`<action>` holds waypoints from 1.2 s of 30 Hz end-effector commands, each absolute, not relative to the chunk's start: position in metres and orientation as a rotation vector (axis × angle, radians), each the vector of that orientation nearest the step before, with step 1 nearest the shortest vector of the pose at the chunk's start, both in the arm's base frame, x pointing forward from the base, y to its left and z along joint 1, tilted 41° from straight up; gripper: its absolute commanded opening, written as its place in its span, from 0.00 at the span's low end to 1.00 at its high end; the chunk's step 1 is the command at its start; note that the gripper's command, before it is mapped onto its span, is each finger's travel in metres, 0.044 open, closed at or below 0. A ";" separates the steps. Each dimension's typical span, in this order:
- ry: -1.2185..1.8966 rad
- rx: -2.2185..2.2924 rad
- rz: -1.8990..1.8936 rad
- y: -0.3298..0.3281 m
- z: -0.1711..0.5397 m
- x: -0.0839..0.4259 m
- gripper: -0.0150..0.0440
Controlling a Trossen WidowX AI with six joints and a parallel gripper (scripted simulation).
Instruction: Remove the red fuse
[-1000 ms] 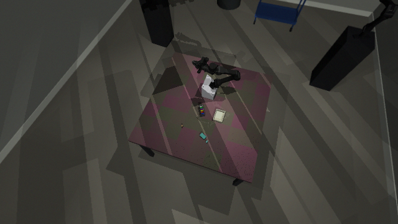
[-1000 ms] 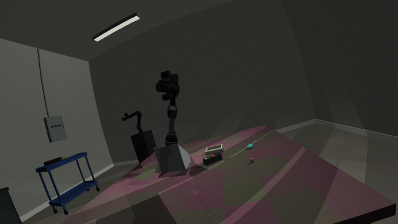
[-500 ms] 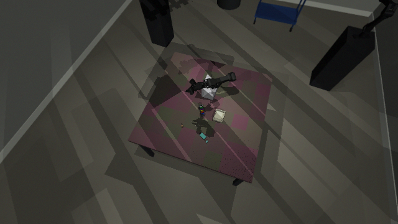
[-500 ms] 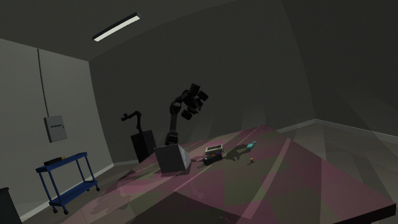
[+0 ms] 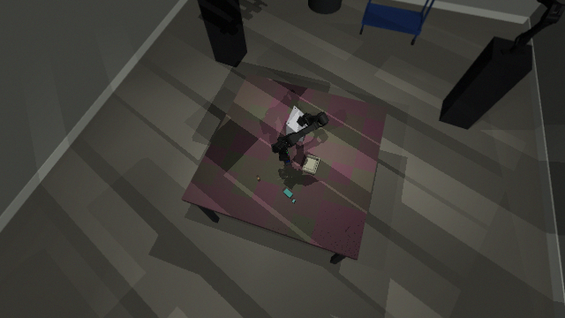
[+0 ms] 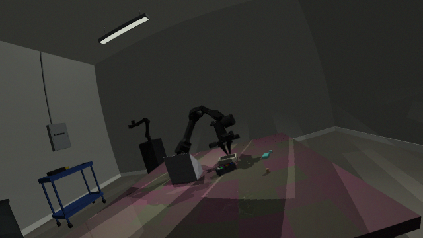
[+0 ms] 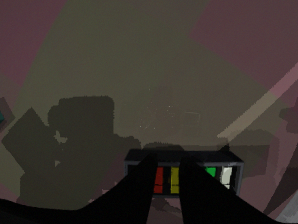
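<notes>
Your gripper (image 7: 168, 197) hangs above the fuse block (image 7: 184, 171), fingers parted with a clear gap between them and holding nothing. In the wrist view the two dark fingers frame the block's row of fuses: you see the red fuse (image 7: 158, 180) seated in its slot, a yellow fuse (image 7: 174, 180) just right of it, then a green fuse (image 7: 212, 172) and a white fuse (image 7: 226, 176) further right. The fingertips stand apart from the block; you cannot tell how high above it. In the exterior view the arm (image 6: 198, 123) arches over from its grey base box (image 6: 182, 168), gripper pointing down over the block, with the tray (image 6: 228, 158) just behind it. In the top view the tray (image 5: 311, 164) lies right of the gripper. A teal block (image 5: 288, 193) and a small brown piece (image 5: 258, 177) lie nearer on the table (image 5: 335, 212).
</notes>
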State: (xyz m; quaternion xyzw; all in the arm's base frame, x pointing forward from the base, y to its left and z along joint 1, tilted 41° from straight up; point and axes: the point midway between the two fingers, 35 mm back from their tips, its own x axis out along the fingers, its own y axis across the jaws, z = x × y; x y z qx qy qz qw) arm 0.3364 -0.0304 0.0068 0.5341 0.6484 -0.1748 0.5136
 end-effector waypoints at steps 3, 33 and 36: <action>1.745 1.264 -0.219 0.019 -0.004 0.319 0.36; 1.745 1.264 -0.218 0.039 -0.016 0.313 0.36; 1.745 1.264 -0.218 0.040 -0.018 0.313 0.36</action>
